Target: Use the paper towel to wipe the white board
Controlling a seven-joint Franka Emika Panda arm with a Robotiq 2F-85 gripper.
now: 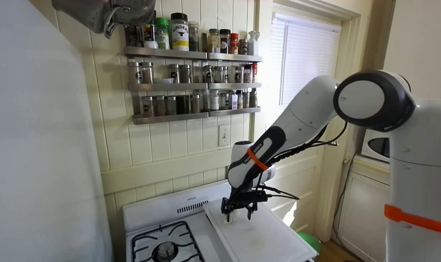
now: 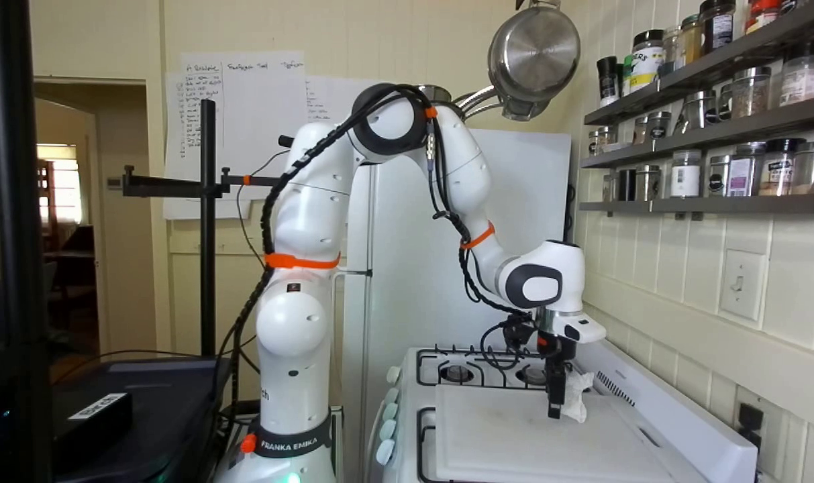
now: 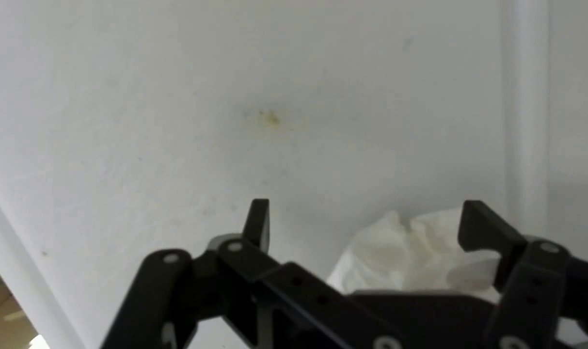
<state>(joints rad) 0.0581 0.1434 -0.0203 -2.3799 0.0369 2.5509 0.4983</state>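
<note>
The white board (image 1: 265,238) lies flat across part of the stove top, and it also shows in an exterior view (image 2: 494,422). On it, near the stove's back panel, sits the crumpled white paper towel (image 2: 576,400). My gripper (image 1: 238,219) points down just over the board with its fingers spread wide. In the wrist view the paper towel (image 3: 390,257) shows between the fingers, closer to the right one and partly hidden behind the gripper's body; nothing is clamped. A small yellowish smudge (image 3: 272,118) marks the board (image 3: 143,126) ahead of the gripper (image 3: 366,202).
Burner grates (image 1: 165,240) lie beside the board on the stove. The stove's back panel (image 2: 675,402) rises close behind the towel. Metal spice shelves (image 1: 169,85) hang on the wall above, and a tall white fridge (image 2: 440,268) stands beyond the stove.
</note>
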